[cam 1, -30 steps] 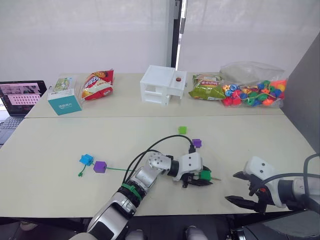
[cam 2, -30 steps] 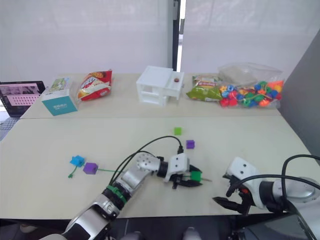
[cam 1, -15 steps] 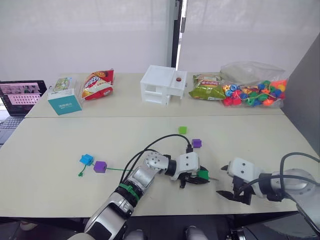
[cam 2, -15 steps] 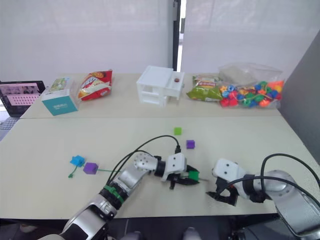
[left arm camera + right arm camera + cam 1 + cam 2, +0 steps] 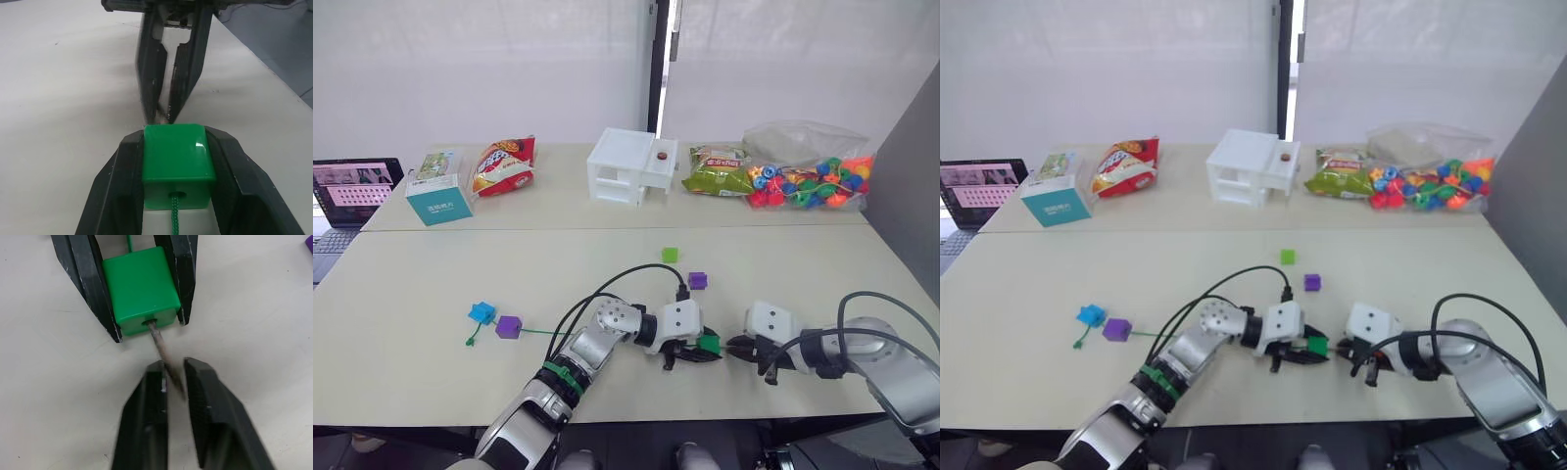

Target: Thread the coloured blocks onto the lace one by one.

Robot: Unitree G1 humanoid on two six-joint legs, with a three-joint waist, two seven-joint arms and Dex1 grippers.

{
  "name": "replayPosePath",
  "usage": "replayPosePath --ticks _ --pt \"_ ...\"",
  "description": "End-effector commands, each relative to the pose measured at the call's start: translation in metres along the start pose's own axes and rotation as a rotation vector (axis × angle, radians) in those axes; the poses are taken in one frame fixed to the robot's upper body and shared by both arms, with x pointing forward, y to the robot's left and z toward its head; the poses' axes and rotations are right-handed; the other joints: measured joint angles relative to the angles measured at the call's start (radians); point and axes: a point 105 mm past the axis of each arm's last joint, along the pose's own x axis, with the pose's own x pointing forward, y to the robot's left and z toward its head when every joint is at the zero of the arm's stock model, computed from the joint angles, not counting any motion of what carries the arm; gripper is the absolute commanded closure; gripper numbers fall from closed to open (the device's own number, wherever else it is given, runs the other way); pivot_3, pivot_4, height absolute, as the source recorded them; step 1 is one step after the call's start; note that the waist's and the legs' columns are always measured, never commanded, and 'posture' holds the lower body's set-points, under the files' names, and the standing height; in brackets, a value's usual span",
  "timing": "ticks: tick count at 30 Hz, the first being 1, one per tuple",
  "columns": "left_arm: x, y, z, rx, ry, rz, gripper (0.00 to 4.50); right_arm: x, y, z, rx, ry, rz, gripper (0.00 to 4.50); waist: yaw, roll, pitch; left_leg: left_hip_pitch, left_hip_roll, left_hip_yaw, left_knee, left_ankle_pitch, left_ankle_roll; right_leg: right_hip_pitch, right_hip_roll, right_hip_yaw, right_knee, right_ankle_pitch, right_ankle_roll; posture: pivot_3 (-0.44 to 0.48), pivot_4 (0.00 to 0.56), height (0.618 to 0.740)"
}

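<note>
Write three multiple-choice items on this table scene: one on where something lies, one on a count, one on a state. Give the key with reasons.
1. Where is the laptop?
A. At the table's far left edge
B. Beside the bag of beads
C. Between the two grippers

2. How many purple cubes lie loose or strung on the table?
A. One
B. Two
C. Four

3. What is the left gripper doing?
A. Hanging open over the table
B. Clamped on a dark green cube
C. Clamped on a snack bag

Key:
1 A: it sits at the left edge, near the teal box.
2 B: one purple cube is on the lace by the blue cube; the other lies near the light green cube.
3 B: its jaws squeeze the dark green cube, the lace's needle poking out toward the right gripper.
</note>
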Motion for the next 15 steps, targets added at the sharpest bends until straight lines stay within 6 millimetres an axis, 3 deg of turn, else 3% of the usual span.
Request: replayPosePath --ticks 1,4,11,15 --pt "-0.008 -0.002 0.007 0.038 -0.025 0.017 3.29 -0.003 -0.003 0.004 -0.055 0.013 0.011 4.50 -0.001 0.000 0.000 0.000 0.000 0.000 0.000 0.000 0.000 0.000 0.000 0.000 0.000 0.000 0.000 0.000 0.150 0.740" --pt "-0.029 0.001 0.004 0.044 -0.012 0.061 3.29 -0.002 -0.003 0.011 -0.108 0.007 0.054 4.50 -0.003 0.000 0.000 0.000 0.000 0.000 0.000 0.000 0.000 -0.001 0.000 0.000 0.000 0.000 0.000 0.000 0.150 0.740" --pt "-0.114 -0.003 -0.019 0.045 0.126 0.144 3.29 0.005 -0.017 0.021 -0.227 0.021 0.119 4.50 -0.025 0.001 0.000 0.000 0.002 0.000 -0.002 0.000 -0.001 -0.003 0.001 0.000 0.001 0.000 -0.001 0.000 0.150 0.740" --pt "-0.179 -0.004 -0.034 0.007 0.243 0.229 3.29 0.009 -0.023 0.026 -0.260 0.009 0.134 4.50 -0.029 0.001 0.000 0.000 0.003 0.000 -0.002 0.000 0.000 -0.004 0.001 0.000 0.001 0.001 -0.001 0.000 0.150 0.740"
